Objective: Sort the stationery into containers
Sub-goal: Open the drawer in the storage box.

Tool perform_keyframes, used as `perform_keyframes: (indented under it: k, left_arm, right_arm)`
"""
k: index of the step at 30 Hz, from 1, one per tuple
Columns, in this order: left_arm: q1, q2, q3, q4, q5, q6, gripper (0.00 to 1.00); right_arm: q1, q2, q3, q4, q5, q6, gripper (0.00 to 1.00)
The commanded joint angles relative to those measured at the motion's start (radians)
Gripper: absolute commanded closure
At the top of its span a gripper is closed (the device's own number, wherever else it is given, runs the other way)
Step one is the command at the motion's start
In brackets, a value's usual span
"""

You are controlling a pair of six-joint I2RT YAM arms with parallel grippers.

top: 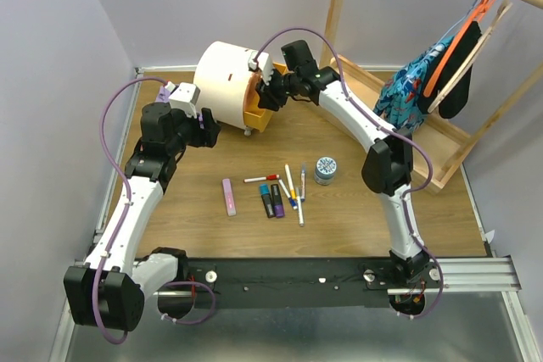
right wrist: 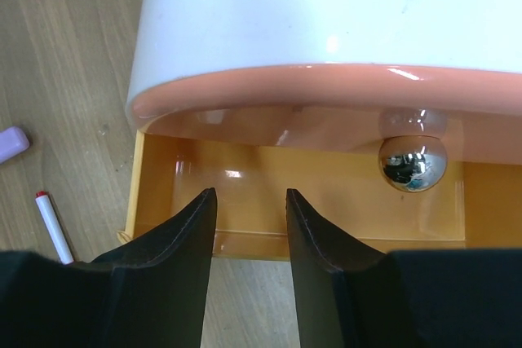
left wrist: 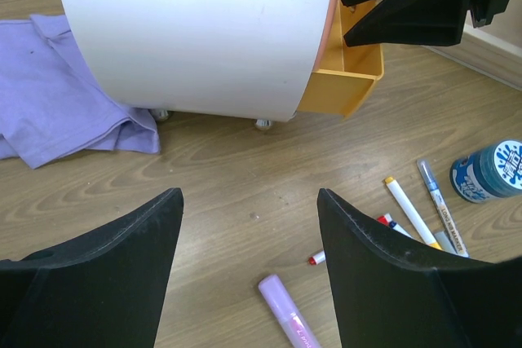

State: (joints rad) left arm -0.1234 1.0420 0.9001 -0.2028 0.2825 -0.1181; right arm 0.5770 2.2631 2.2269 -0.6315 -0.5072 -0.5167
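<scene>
The cream-white chest [top: 227,78] stands at the back left with its bottom orange drawer [top: 260,116] pulled out; the drawer also shows in the right wrist view [right wrist: 245,177], under a shiny knob [right wrist: 413,160]. My right gripper [top: 271,91] hovers over the open drawer, jaws a little apart and empty [right wrist: 250,195]. My left gripper [top: 205,129] is open and empty [left wrist: 249,197] above the table beside the chest [left wrist: 196,30]. The pink bar [top: 229,197], dark markers [top: 271,201], white pens [top: 293,188], a red-capped pen [top: 261,178] and the blue tin [top: 325,169] lie on the table. The green clip is not visible.
A purple cloth [left wrist: 57,95] lies left of the chest. A wooden clothes rack with a flat tray [top: 399,137] and hanging clothes [top: 416,91] stands at the back right. The table's raised edge [top: 127,133] runs along the left.
</scene>
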Motion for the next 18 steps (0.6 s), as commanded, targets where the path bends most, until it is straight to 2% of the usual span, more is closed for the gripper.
perform_keyframes:
  k: [1,11,18]
  left_arm:
    - [0.008,0.004,-0.012,0.043,0.023,-0.023,0.24]
    - [0.008,0.004,-0.017,0.054,0.029,-0.032,0.23]
    - [0.007,0.053,-0.011,0.135,0.066,-0.054,0.21]
  right_arm:
    - [0.006,-0.043,-0.038,-0.063,0.044,-0.009,0.53]
    - [0.007,-0.105,-0.115,-0.066,0.088,-0.011,0.53]
    - [0.006,-0.112,-0.131,-0.06,0.102,-0.002,0.53]
